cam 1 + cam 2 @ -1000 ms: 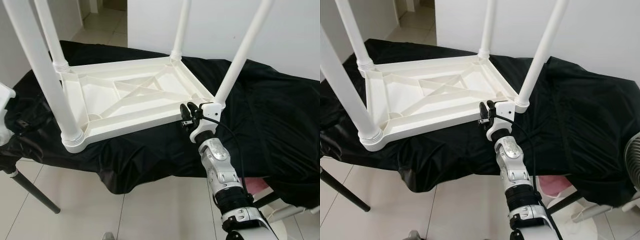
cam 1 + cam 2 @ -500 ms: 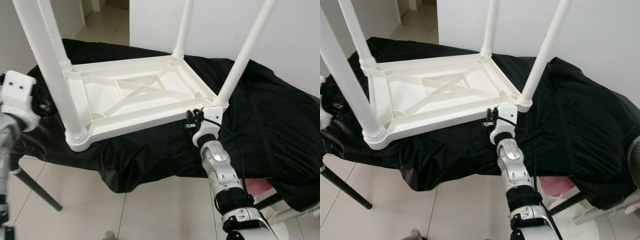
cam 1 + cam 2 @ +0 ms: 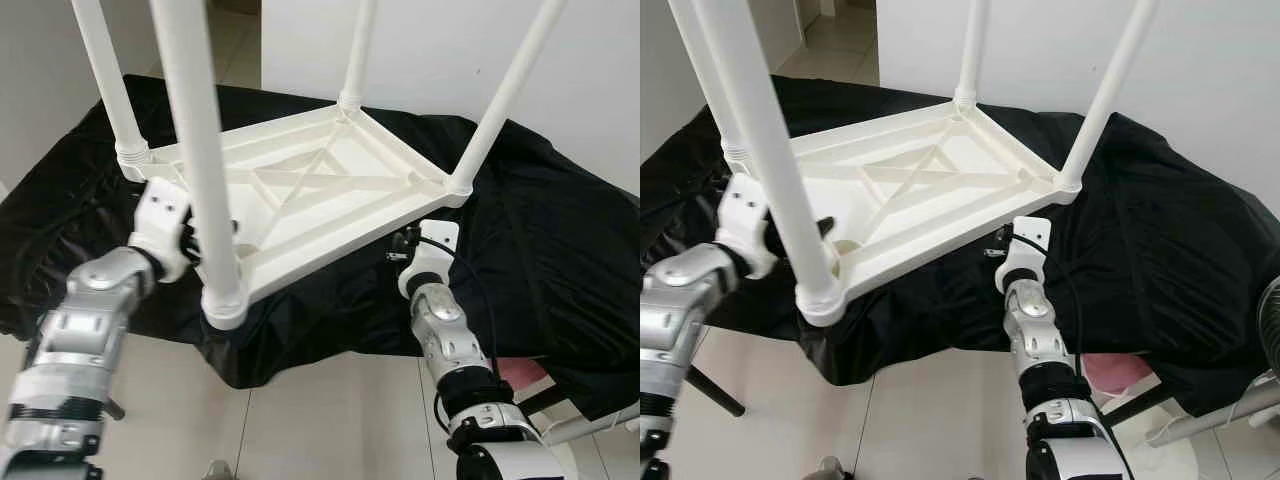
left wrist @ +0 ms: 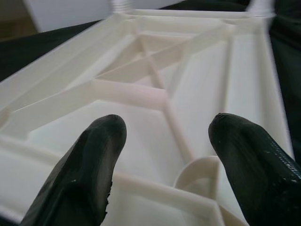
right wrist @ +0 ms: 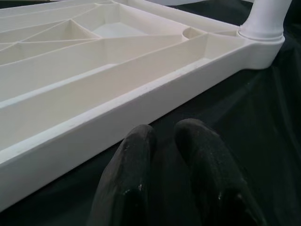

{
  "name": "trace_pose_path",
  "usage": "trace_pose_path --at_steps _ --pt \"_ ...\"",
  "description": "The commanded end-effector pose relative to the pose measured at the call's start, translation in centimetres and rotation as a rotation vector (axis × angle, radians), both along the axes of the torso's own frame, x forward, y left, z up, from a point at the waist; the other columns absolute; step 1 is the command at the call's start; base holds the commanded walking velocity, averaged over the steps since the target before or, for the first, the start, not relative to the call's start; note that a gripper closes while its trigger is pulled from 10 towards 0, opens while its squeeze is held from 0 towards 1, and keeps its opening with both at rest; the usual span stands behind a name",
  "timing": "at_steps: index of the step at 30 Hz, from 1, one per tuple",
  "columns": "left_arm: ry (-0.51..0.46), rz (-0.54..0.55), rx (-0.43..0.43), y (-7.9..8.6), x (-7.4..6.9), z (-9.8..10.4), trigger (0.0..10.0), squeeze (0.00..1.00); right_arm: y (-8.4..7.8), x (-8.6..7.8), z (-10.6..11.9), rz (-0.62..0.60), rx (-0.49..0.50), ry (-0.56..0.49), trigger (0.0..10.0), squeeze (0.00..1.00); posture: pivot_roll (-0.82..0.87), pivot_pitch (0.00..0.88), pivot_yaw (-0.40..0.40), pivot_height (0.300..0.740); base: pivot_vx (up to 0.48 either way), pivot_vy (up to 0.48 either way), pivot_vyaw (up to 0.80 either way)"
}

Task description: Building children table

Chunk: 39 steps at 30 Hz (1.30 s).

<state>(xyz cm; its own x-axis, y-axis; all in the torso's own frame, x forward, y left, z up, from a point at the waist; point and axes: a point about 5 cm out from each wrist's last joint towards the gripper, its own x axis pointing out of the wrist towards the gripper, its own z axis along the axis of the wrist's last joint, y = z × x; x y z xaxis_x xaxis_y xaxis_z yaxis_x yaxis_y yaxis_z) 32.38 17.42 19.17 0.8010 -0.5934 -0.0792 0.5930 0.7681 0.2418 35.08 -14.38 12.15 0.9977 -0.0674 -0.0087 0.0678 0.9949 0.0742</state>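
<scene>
White plastic: children's table (image 3: 300, 195), upside down on the black cloth (image 3: 540, 220) covering the bench; ribbed underside w/ X-brace faces up.
Legs: four white legs (image 3: 196, 150) stand up from the corners; near-left one is closest to the head cam, the others rise out of view at the top.
Tilt: near-left corner is inside the cloth's front edge; table shows no clear tilt.
L gripper (image 4: 164, 160): at the near-left side of the table, just beside the near-left leg. Jaws spread wide, fingertips (image 4: 94, 155) over the frame edge, round leg socket between them; nothing clamped.
R gripper (image 5: 164, 155): low on the cloth at the near-right side, just below the table's long edge, near the right corner leg. Jaws slightly open, holding nothing; fingers (image 5: 136, 160) beside the rim, contact w/ it can't be told.
Floor: pale tiles (image 3: 330, 420) below the bench front.
Back: white wall (image 3: 600, 70) behind.
</scene>
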Motion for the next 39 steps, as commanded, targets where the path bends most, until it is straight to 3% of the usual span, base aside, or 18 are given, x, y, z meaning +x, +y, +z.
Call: trace_pose_path --at_steps 1,2,8,10,14,23,30,39 --pt "0.003 -0.066 -0.006 -1.7 -0.4 -0.1 10.0 0.00 -0.3 0.1 -0.1 -0.013 0.009 0.020 10.0 0.00 0.07 0.078 -0.083 0.740 0.000 0.000 0.00" --pt "0.012 -0.151 -0.020 -4.1 -1.0 -0.3 10.0 0.00 -0.5 0.2 -0.3 -0.020 0.018 0.035 10.0 0.00 0.07 0.081 -0.080 0.740 0.000 0.000 0.00" --pt "0.012 -0.188 -0.013 -5.0 -1.3 -0.4 10.0 0.00 -0.7 0.3 -0.4 -0.029 0.022 0.042 10.0 0.00 0.07 0.081 -0.080 0.740 0.000 0.000 0.00" --pt "0.000 -0.254 -0.002 -7.0 -1.9 -0.4 10.0 0.00 -0.9 0.5 -0.5 -0.032 0.022 0.049 10.0 0.00 0.07 0.081 -0.075 0.740 0.000 0.000 0.00" --pt "0.004 -0.281 -0.003 -8.4 -2.4 -0.5 10.0 0.00 -0.9 0.9 -0.6 -0.003 0.009 0.071 10.0 0.00 0.08 0.081 -0.070 0.740 0.000 0.000 0.00" --pt "0.019 -0.347 -0.004 -10.3 -3.4 -0.4 10.0 0.00 -0.1 2.1 -0.2 0.098 0.001 0.079 10.0 0.00 0.08 0.084 -0.062 0.740 0.000 0.000 0.00" --pt "0.022 -0.381 -0.003 -11.2 -3.8 -0.3 10.0 0.00 1.7 3.1 0.6 0.243 -0.046 0.093 10.0 0.00 0.08 0.077 -0.058 0.740 0.000 0.000 0.00" --pt "0.022 -0.388 -0.004 -11.9 -4.0 -0.2 10.0 0.00 2.0 3.8 2.0 0.248 -0.088 0.044 10.0 0.00 0.08 0.064 -0.063 0.740 0.000 0.000 0.00"
